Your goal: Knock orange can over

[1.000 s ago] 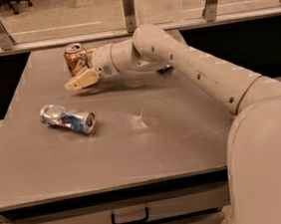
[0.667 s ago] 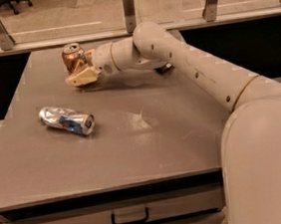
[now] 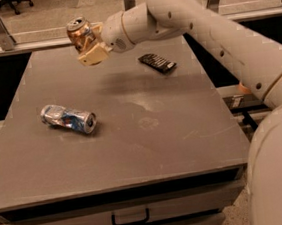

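At the front, a drawer handle [image 3: 130, 218] sat under the grey table [image 3: 135, 155]. A crushed blue-and-silver can [image 3: 69, 118] lay on its side on the left of the top. Farther back, right of centre, lay a flat black object [image 3: 157, 62]. At the far left edge, the gripper [image 3: 89, 42] had its jaws pinching the orange can [image 3: 79, 33], which leaned left with its silver top uppermost.

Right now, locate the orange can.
Camera view: the orange can tilts at the table's far-left edge, against the gripper, beyond the crushed blue can.
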